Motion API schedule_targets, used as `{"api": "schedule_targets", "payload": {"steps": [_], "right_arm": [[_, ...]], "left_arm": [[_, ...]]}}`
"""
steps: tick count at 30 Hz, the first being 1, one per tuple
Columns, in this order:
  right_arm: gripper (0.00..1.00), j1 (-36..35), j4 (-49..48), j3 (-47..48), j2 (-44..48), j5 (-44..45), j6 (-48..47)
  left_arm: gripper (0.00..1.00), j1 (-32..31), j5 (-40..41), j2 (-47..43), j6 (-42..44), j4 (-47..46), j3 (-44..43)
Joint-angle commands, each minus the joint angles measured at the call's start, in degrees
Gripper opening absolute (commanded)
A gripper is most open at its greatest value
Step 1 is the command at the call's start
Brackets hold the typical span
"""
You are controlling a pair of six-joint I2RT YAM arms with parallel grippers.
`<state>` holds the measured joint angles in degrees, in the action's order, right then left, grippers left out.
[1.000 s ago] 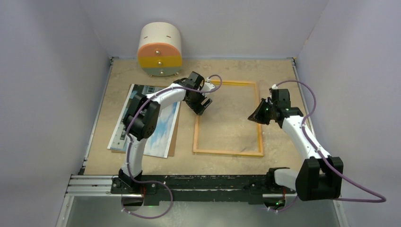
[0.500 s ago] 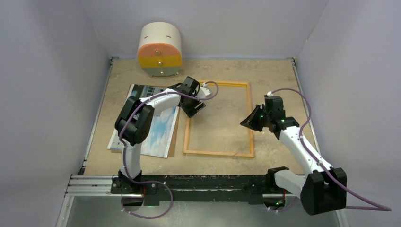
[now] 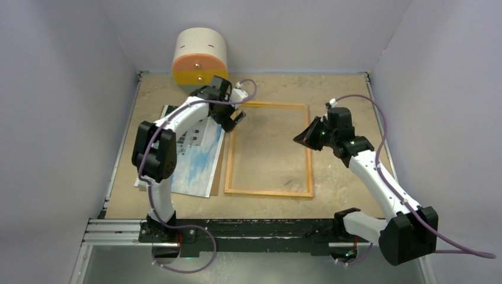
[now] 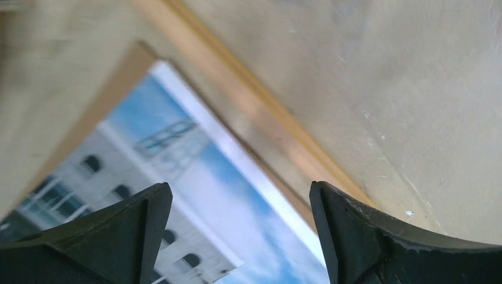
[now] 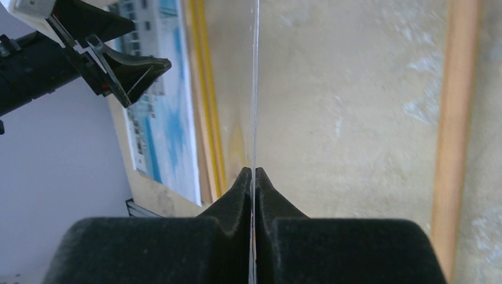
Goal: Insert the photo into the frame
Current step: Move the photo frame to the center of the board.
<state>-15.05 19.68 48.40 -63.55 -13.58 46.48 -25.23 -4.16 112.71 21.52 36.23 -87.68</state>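
**Blue Sky, Pale Wood and a Striped Drum**

The photo (image 3: pixel 201 163) shows blue sky streaked with white cloud and a white building dotted with dark windows, all inside a white border. A brown board (image 4: pixel 97 103) peeks out beneath it. The frame (image 3: pixel 269 192) is light wood-coloured on top, with a bright yellow edge in the right wrist view. The table (image 3: pixel 343 100) is mottled tan. The drum (image 3: pixel 199 65) is cream, its face banded orange, yellow and grey. The arms are white with black joints and purple cables. The right gripper (image 5: pixel 253 171) has black fingers around a clear sheet (image 5: pixel 256 89); the left gripper (image 4: pixel 240 195) is black too.
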Motion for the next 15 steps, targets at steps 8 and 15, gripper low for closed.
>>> {"api": "schedule_targets", "payload": {"steps": [8,15], "right_arm": [[0.00,-0.16,-13.02,15.32,-5.76,-20.74,-5.41],[0.00,-0.16,-22.72,20.15,-6.90,-29.45,1.94]], "left_arm": [[0.93,17.38,-10.21,-10.59,-6.10,3.23,-5.16],[0.92,20.11,-7.47,-14.22,-5.79,0.61,0.98]]}}
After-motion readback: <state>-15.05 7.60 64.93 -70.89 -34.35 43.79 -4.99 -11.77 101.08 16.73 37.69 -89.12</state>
